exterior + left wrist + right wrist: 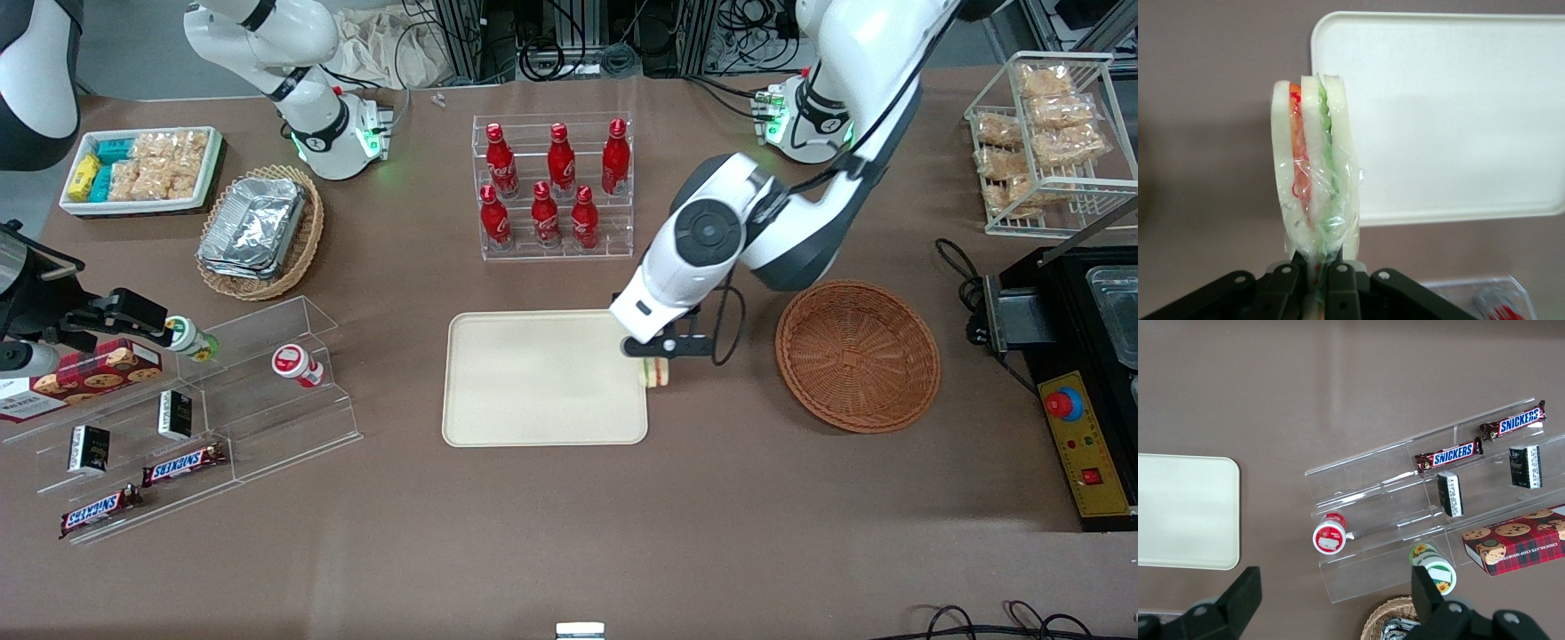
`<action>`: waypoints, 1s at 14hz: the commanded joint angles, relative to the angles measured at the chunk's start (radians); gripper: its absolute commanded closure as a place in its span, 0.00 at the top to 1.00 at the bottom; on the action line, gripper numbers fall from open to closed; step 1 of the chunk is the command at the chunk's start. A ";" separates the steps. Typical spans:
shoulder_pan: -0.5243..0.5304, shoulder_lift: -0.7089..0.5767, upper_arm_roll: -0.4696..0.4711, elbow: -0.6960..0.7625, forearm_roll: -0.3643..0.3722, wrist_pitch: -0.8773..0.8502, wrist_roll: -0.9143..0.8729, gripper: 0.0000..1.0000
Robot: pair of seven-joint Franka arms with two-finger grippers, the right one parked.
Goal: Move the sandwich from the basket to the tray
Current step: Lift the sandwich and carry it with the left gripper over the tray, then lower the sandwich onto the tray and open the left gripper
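- The tray (542, 382) lies flat on the table, with nothing on it.
- The basket (858, 356) sits near the tray, toward the working arm's end, and holds nothing.
- The gripper (662, 348) hangs over the tray's edge nearest the basket.
- It pinches the sandwich (1315, 167), which is wrapped in clear film.

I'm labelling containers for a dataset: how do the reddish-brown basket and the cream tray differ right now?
The basket is round, woven wicker and dished; the tray is a smooth, flat rectangle with rounded corners and a low rim. The gripper, jaws shut on the sandwich, hangs at the tray's edge, apart from the basket. Both lie on the table and hold nothing.
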 commanded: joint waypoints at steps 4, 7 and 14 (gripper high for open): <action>-0.039 0.160 0.000 0.085 0.135 0.078 -0.028 0.06; -0.041 0.195 0.000 0.086 0.136 0.107 -0.020 0.06; -0.047 0.220 0.001 0.086 0.150 0.120 -0.037 0.82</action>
